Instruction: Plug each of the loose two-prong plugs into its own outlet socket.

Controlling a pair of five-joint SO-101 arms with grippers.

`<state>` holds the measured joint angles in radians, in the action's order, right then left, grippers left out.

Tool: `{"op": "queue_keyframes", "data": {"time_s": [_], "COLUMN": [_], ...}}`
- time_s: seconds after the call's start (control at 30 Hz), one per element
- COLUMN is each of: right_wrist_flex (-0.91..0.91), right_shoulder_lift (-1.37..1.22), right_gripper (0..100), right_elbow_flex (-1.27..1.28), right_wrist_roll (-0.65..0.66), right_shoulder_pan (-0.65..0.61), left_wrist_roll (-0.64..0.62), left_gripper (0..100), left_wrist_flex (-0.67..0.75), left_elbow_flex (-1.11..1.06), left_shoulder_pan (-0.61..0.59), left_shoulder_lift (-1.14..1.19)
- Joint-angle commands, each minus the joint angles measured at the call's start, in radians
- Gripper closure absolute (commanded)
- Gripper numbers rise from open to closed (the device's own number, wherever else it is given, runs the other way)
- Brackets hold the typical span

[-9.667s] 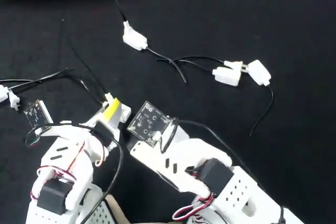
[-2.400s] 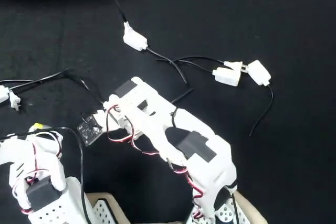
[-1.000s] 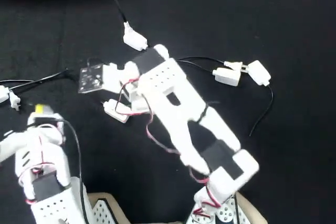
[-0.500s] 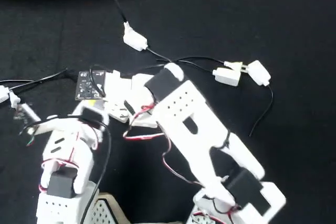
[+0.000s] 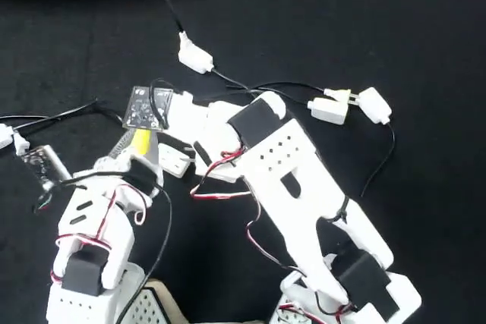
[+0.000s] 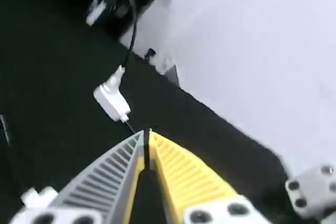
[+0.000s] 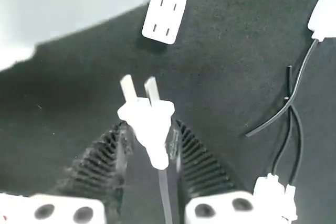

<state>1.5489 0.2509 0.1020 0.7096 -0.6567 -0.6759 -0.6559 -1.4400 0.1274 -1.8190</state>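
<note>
Right fingers (image 7: pixel 202 167) around one two-prong plug (image 7: pixel 149 124)

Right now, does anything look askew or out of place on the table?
Yes. The plug in the right hand is apart from the socket, and its prongs aim past one side of it; the socket lies at an angle to them. Nothing looks damaged.

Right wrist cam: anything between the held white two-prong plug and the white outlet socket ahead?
Nothing: bare black table lies between the white two-prong plug and the white outlet socket, seen in the right wrist view.
</note>
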Motion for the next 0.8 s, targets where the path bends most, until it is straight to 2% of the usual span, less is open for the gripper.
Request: {"op": "queue_keyframes", "data": {"time_s": [0.0, 0.2, 0.37, 0.53, 0.77], "right_wrist_flex": [0.011, 0.091, 0.147, 0.153, 0.15], "right_shoulder_lift": [0.048, 0.041, 0.042, 0.047, 0.048], "right_gripper": [98.6, 98.6, 98.6, 98.6, 98.6], "right_elbow_flex": [-0.03, -0.122, -0.159, -0.162, -0.165], "right_wrist_roll": [-0.04, -0.129, -0.175, -0.175, -0.176], "right_shoulder_pan": [0.009, 0.002, -0.091, -0.08, -0.084], "left_wrist_roll": [0.285, 0.493, 0.746, 0.761, 0.761], "left_gripper": [97, 97, 97, 97, 97], "left_wrist_flex": [-0.009, 0.014, 0.115, 0.192, 0.192], "left_elbow_flex": [0.068, -0.038, -0.153, -0.185, -0.242], "left_shoulder_pan": [0.019, 0.219, 0.326, 0.326, 0.335], "left_shoulder_lift": [-0.006, -0.006, -0.006, -0.006, -0.006]}}
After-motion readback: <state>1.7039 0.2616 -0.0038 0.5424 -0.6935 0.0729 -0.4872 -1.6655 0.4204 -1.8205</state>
